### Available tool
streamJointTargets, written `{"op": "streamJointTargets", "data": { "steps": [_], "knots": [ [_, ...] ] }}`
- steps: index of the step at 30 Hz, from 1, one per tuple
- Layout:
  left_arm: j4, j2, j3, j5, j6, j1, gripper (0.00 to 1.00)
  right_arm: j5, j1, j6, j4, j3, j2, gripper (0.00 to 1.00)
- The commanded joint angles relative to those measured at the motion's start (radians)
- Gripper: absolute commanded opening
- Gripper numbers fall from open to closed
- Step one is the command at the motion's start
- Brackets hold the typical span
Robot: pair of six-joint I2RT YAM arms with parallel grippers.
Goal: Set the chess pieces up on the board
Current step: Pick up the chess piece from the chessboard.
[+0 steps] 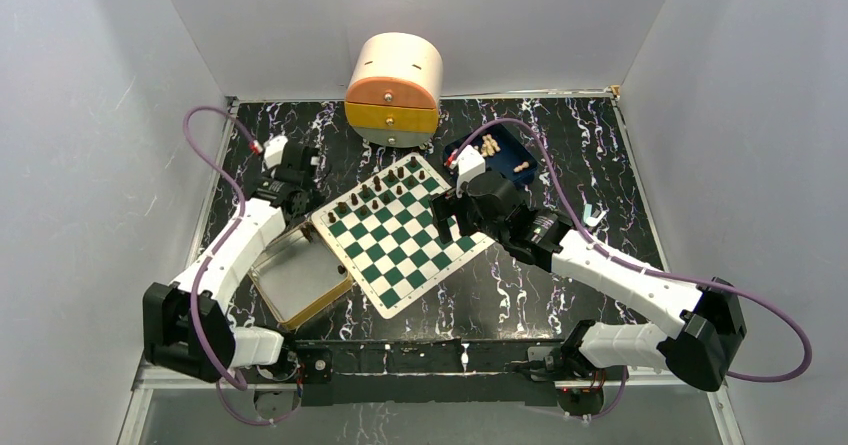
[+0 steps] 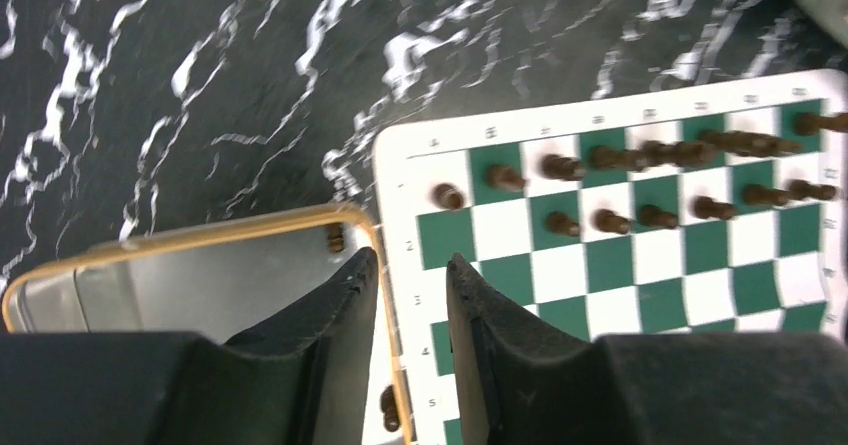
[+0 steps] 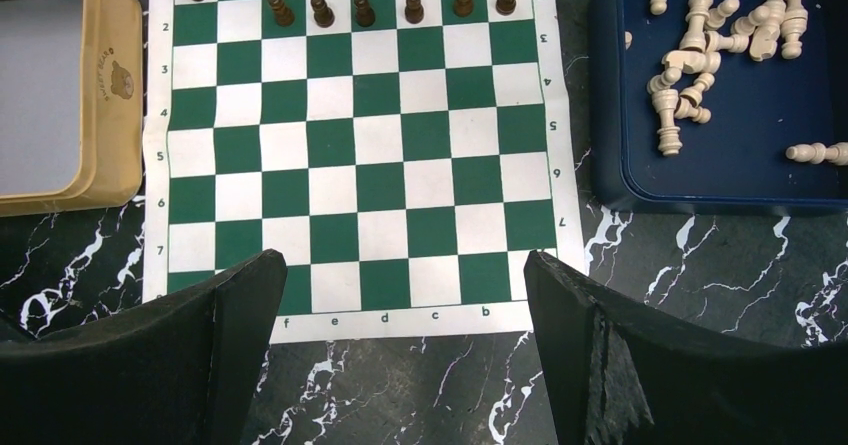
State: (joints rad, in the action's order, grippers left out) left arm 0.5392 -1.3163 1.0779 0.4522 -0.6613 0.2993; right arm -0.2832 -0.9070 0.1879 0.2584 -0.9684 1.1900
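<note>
Left wrist view blurred; back-rank chess pieces [image 2: 690, 151] smear together, types unreadable. Right and bottom edges cut the board [image 2: 690, 305].

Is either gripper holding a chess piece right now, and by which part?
Nothing is held. The left gripper has a narrow, empty gap between its fingers; the right gripper is wide open above the board.

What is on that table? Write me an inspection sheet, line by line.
Surface: black tabletop with white veins.
Job's things: green and white board; dark pieces stand in two rows along one edge; pale pieces lie in the blue tray.
Clutter: tan tin beside the board; round wooden box behind.
Claws: left claw slightly open, empty, over the tin's rim; right claw wide open, empty.
Cables: purple cable loops by each arm.
Surroundings: plain grey walls.
</note>
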Motion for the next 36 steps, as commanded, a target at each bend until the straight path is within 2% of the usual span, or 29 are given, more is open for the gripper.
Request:
{"op": "streamJointTargets", "data": {
  "steps": [1, 4, 12, 23, 36],
  "knots": [
    [0.007, 0.098, -0.140, 0.006, -0.166, -0.091, 0.27, 0.007, 0.005, 0.000, -0.049, -0.007, -0.028, 0.99],
    [-0.056, 0.119, -0.210, -0.053, -0.170, -0.134, 0.24, 0.007, 0.005, 0.001, -0.041, -0.015, -0.027, 0.99],
    [-0.161, 0.109, -0.327, -0.063, -0.158, -0.153, 0.17, 0.015, 0.005, 0.007, -0.044, -0.018, -0.017, 0.99],
    [-0.264, 0.099, -0.429, -0.095, -0.162, -0.155, 0.16, 0.022, 0.005, 0.004, -0.048, -0.030, 0.002, 0.99],
    [-0.348, 0.058, -0.470, -0.116, -0.153, -0.155, 0.16, 0.023, 0.005, 0.007, -0.055, -0.017, -0.011, 0.99]
  ]
}}
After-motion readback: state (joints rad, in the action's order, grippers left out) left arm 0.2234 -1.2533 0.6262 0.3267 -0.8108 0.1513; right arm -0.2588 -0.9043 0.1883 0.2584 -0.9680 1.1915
